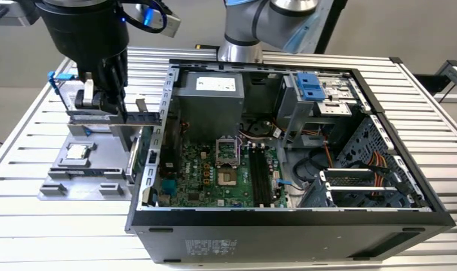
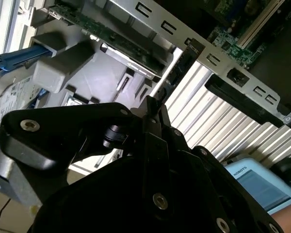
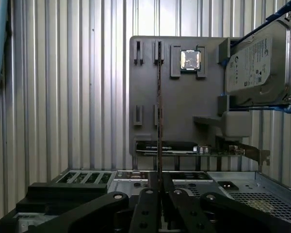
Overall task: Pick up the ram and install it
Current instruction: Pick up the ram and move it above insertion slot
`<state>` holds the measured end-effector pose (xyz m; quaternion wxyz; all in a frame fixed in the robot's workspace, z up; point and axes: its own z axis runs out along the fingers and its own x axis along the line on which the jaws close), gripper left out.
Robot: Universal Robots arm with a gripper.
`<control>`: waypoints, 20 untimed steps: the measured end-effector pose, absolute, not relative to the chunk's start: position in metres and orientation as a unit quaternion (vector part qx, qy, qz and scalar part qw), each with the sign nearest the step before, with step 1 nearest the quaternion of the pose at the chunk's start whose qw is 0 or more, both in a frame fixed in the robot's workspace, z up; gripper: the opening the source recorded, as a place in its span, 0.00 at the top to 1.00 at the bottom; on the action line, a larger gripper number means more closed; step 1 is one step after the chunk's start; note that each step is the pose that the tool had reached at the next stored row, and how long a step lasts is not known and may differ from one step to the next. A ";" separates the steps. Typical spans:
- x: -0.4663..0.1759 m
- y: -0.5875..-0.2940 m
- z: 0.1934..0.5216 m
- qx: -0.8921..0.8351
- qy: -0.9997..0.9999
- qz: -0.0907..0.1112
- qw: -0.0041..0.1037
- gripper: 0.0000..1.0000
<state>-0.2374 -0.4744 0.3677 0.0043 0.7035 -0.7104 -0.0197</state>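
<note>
Well, the jaws are closed on the ram (image 3: 159, 111), pinching the thin board by its faces. The first wrist view sees it edge-on, a dark line running out from between them. In the exterior view it hangs level, above the grey tray (image 3: 150, 87) rather than down in its holders. The grip looks to sit near the middle, though I can't be sure. The tray lies by the table's (image 1: 17, 169) edge at the exterior view's left, with the chip (image 3: 190, 59), the drive (image 3: 254, 63) and an upright card (image 3: 184, 148) on it. The card stands along the tray's edge nearest the case (image 1: 166, 107).

What worries me is the ram's end nearest the case. It reaches just beside the case wall, so any sideways travel without more height could knock it against the sheet metal. It could also catch the card below, and either knock might twist the board in the pinch. A loose hold would let it droop or swivel too, I'd guess.

Then there are the slots (image 1: 259, 175) on the motherboard (image 1: 205, 169), which are narrow and have cables (image 1: 257, 131) near by. A tilted or slightly turned ram would ride on a slot's lip instead of dropping in. Pressing it down like that could bend the board.
</note>
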 end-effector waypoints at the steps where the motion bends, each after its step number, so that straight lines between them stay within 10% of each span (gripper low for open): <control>1: -0.236 -0.474 0.368 0.704 -0.710 -0.020 0.004 1.00; 20: -0.198 -0.474 0.368 0.704 -0.710 -0.020 0.004 1.00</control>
